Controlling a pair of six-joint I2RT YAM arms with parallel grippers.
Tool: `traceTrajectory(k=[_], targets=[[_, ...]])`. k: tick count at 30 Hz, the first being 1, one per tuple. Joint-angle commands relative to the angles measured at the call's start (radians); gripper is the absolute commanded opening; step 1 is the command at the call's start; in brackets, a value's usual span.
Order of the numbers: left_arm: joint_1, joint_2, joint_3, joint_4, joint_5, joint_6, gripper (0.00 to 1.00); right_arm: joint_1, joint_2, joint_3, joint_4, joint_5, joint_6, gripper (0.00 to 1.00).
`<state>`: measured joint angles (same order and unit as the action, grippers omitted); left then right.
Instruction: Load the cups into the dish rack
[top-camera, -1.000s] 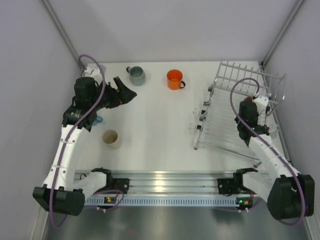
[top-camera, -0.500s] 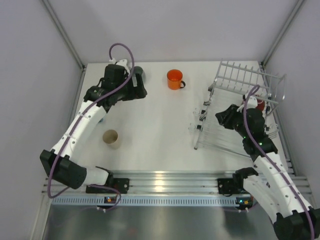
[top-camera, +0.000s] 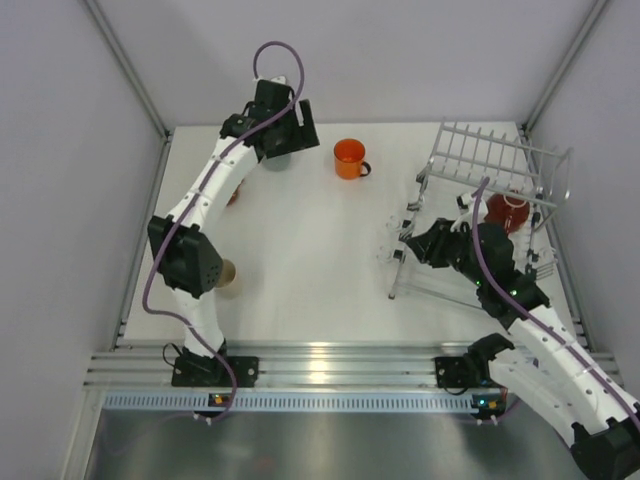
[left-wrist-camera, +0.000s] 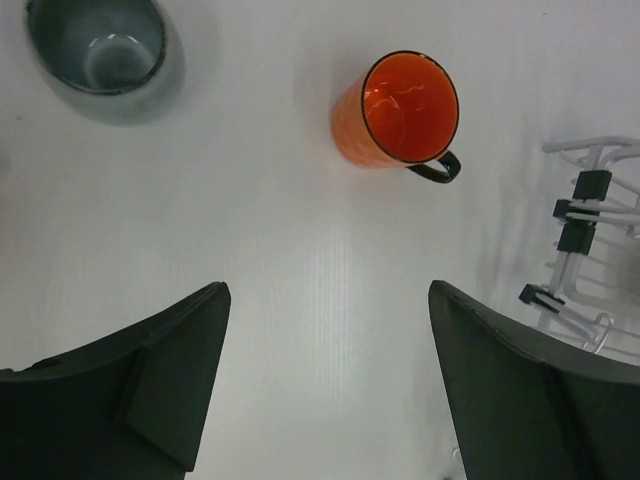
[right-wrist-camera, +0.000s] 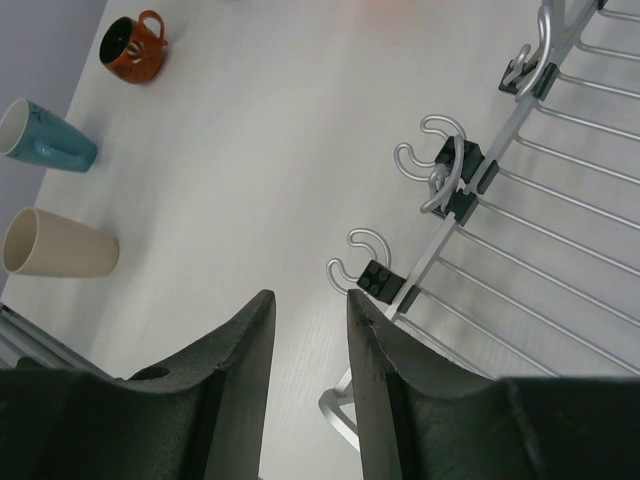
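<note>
Presently, item by item. Left gripper (left-wrist-camera: 325, 330): fingers spread wide, nothing between them but bare table (left-wrist-camera: 300, 230). It hangs over the space between two cups, so you could go for either. Grey mug (left-wrist-camera: 100, 45): upright, ahead and to the left of that gripper. The overhead view puts it near the table's far edge, so there is likely little room beyond it. Orange mug (left-wrist-camera: 400, 108): upright, ahead and slightly right, handle turned toward the rack, open table all round. Right gripper (right-wrist-camera: 307, 310): fingers drawn close with a slim gap, holding nothing. Dish rack (right-wrist-camera: 520, 250): just to the right of those fingers, its edge hooks nearest them, so mind them when you swing. Dark red mug (top-camera: 505, 212): in the rack, beyond the right gripper, probably loaded. Squat orange-red mug (right-wrist-camera: 135, 45), light blue mug (right-wrist-camera: 45, 140), cream mug (right-wrist-camera: 55, 245): well off to the right gripper's left across bare table, on the left arm's side.
</note>
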<state>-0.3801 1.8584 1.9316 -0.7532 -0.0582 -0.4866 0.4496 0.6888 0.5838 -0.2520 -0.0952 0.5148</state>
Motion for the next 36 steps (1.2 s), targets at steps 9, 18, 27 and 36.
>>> traceTrajectory(k=[9, 18, 27, 36], targets=[[-0.037, 0.436, 0.377, 0.075, 0.178, -0.222, 0.82, 0.012, -0.058, 0.079, -0.032, 0.028, -0.076, 0.36], [-0.039, 0.562, 0.377, 0.189, 0.196, -0.279, 0.81, 0.014, -0.101, 0.116, -0.084, 0.071, -0.114, 0.38], [-0.028, 0.604, 0.365, 0.295, 0.182, -0.348, 0.81, 0.014, -0.098, 0.119, -0.093, 0.084, -0.130, 0.38], [-0.014, 0.645, 0.356, 0.322, 0.215, -0.376, 0.72, 0.012, -0.080, 0.106, -0.087, 0.091, -0.134, 0.39]])
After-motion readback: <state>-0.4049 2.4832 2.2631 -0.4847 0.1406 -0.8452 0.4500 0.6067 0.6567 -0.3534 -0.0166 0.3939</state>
